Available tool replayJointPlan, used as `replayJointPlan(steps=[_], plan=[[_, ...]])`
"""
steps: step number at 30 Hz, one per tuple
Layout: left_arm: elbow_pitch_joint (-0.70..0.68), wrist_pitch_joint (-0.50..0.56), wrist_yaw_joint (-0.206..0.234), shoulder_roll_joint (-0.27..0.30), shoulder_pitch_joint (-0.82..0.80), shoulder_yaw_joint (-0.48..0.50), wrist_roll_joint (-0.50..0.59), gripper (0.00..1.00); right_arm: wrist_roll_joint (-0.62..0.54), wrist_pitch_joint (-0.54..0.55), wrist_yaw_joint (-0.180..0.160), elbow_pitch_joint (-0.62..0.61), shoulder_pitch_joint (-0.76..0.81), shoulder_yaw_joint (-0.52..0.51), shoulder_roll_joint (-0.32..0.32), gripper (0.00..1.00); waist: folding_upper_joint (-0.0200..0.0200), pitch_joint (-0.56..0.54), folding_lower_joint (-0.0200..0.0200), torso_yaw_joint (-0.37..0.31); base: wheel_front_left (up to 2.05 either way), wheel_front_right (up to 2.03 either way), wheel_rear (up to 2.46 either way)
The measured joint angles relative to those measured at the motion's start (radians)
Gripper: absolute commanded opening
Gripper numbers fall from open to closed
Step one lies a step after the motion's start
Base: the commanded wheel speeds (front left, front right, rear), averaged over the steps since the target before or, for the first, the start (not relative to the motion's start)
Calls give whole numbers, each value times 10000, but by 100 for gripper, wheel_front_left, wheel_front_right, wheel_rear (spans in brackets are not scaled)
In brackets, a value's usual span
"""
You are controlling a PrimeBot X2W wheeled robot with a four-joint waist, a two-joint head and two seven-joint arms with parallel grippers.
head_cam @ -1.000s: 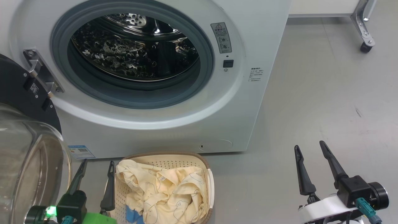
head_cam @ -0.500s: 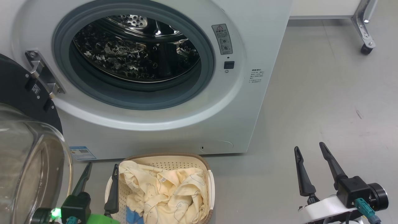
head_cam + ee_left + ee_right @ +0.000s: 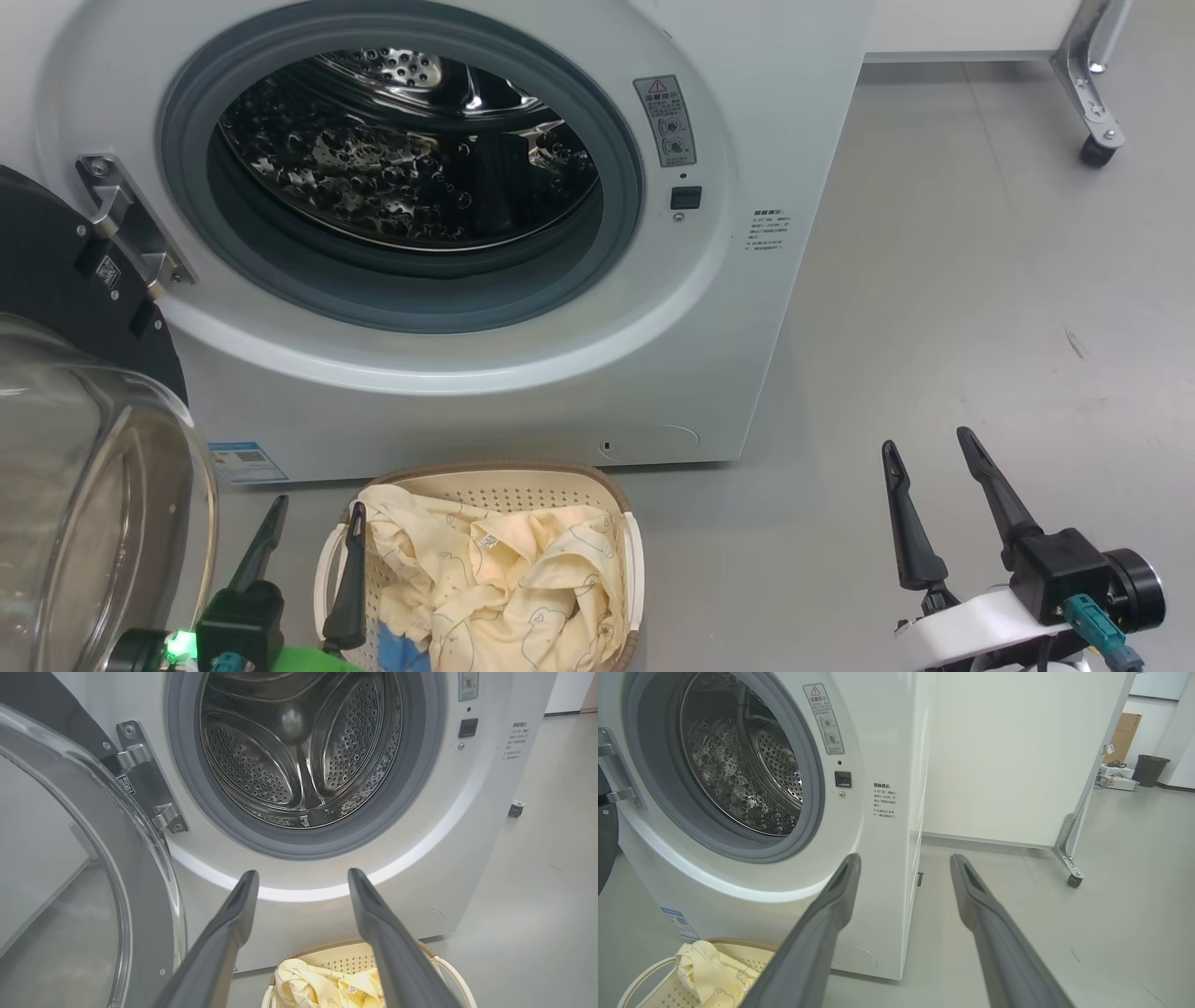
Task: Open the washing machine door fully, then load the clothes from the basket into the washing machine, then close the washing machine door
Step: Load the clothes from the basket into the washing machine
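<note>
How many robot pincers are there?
2. The left pincer hovers by the basket's left edge; the right pincer is over the floor, right of the washing machine. Both are open.

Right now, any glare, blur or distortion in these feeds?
Head view: sharp; specular sparkle on the drum, reflections in the washing machine door glass. Left wrist view: bright glare band on the washing machine front below the opening; left gripper blurred up close. Right wrist view: right gripper likewise blurred.

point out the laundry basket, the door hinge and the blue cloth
laundry basket (image 3: 523,488): head view, bare perforated back wall
door hinge (image 3: 135,226): head view, middle of the metal bracket
blue cloth (image 3: 401,655): head view, its visible patch
</note>
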Motion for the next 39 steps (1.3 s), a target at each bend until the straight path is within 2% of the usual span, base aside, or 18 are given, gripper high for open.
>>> replayJointPlan(steps=[12,25,32,39], plan=[[955,443,-608,-50,-583,-1066,-247,100,-4,0,15,-222,-65,15,0,100,0,602,0,-6,0,0,0],[2978,1409,-934,-98,-2188,-2451,-838,100,-6,0,104,-514,-795,10,-19,100,0,1776,1,-197,0,0,0],[4054,2174,-995,-111,-3202,-3233,-1912,100,-6,0,188,-711,-1160,36,-27,100,0,2523,1,-379,0,0,0],[4888,2909,-1045,-127,-4251,-3593,-2692,100,-4,0,228,-888,-1588,88,-35,100,0,3395,1,-635,0,0,0]])
